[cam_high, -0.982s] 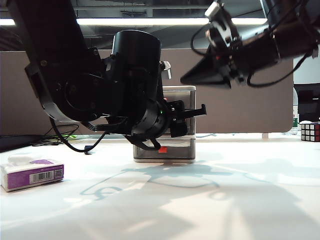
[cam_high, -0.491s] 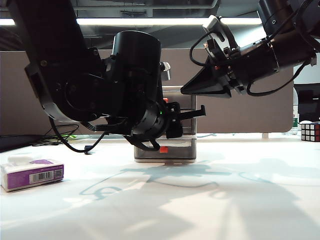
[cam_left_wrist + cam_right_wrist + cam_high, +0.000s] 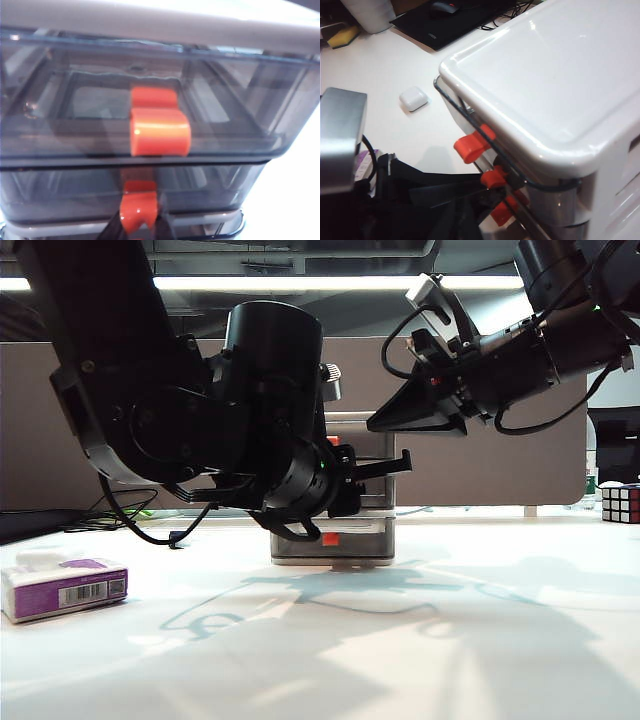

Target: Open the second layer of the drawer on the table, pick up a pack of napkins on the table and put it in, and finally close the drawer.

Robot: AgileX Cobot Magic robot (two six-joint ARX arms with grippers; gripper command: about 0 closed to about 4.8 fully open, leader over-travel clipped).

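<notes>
The drawer point(image 3: 362, 435) stands mid-table, mostly hidden by my left arm. In the left wrist view, the second layer of the drawer point(image 3: 75, 192) sits under the top one, and my left gripper point(image 3: 140, 227) is shut on its red tab point(image 3: 140, 207), one dark finger on each side. The right wrist view shows the unit's white lid point(image 3: 560, 75) and its three red tabs. My right gripper point(image 3: 385, 420) hovers above the unit's upper right corner; its jaws are shut on nothing. The purple and white pack of napkins point(image 3: 65, 588) lies at the near left of the table point(image 3: 400, 640).
A Rubik's cube point(image 3: 620, 503) sits at the far right edge. A small white oblong object point(image 3: 413, 98) lies on the table beside the drawer unit. A grey partition stands behind the table. My bulky left arm point(image 3: 170, 420) fills the left-centre.
My right gripper has sunk a little towards the drawer's top. The left arm has kept still at the drawer front.
</notes>
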